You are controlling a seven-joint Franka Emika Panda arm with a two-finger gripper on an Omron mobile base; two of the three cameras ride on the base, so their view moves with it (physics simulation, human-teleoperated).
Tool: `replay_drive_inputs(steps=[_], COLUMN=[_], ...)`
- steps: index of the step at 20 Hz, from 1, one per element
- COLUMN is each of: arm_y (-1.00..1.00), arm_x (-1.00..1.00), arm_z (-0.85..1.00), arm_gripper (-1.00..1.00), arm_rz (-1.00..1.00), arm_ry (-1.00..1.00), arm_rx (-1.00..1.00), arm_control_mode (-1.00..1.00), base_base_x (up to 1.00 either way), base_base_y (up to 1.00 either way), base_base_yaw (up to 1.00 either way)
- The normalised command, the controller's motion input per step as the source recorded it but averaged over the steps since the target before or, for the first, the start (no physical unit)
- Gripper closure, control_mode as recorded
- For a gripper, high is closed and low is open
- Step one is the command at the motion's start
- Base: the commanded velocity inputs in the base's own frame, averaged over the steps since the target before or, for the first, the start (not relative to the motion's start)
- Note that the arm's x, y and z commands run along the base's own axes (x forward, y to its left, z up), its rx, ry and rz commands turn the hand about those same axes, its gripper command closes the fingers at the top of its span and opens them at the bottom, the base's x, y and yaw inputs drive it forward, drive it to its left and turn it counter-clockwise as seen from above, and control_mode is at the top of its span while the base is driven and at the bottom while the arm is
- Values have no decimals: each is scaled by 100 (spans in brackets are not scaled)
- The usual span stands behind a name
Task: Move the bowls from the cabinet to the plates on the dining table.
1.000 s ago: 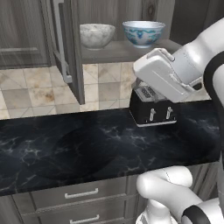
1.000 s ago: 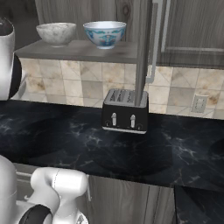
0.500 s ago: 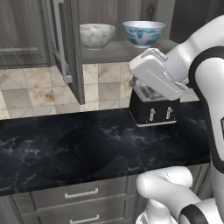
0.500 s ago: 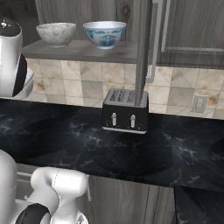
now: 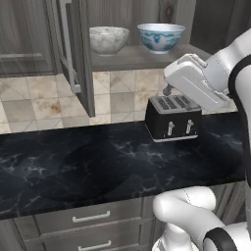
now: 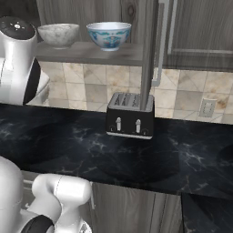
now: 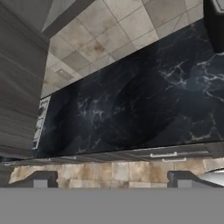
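The cabinet [image 5: 73, 54] stands open, its door swung out. On its shelf sit two bowls side by side: a marbled whitish-grey bowl [image 5: 109, 39] [image 6: 58, 34] and a white bowl with a blue-teal pattern [image 5: 161, 37] [image 6: 109, 35]. My white hand [image 5: 193, 82] hovers above the toaster, below and to the right of the patterned bowl, touching neither bowl. In the hand view my gripper [image 7: 112, 180] is open with nothing between its fingers, and it faces the black counter. The plates and the dining table are out of view.
A black toaster [image 5: 172, 117] [image 6: 129, 120] stands on the black marble counter [image 5: 98, 166] under the shelf. Behind it is a tiled wall with an outlet [image 6: 207, 108]. Grey drawers [image 5: 90, 216] run below the counter. The open door's edge [image 6: 148, 54] hangs above the toaster.
My arm has swung, and the hand has turned above the toaster. More of the arm shows at the left of the right base view. The bowls have not moved, and the jaws stay wide.
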Motion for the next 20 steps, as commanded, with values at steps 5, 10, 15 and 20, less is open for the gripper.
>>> replay_drive_inputs(steps=[5,10,15,20], arm_y=[-36,-34,-11,-28], arm_x=[21,6,0,0], arm_z=[6,2,27,23], arm_gripper=[-100,-100,-100,-100], arm_rz=[-18,-18,-14,-15], arm_ry=[5,1,0,2], arm_rx=[-8,-8,-5,-5], arm_control_mode=[-100,-100,-100,-100], base_base_x=[0,0,0,0], base_base_y=[0,0,0,0], base_base_yaw=[0,0,0,0])
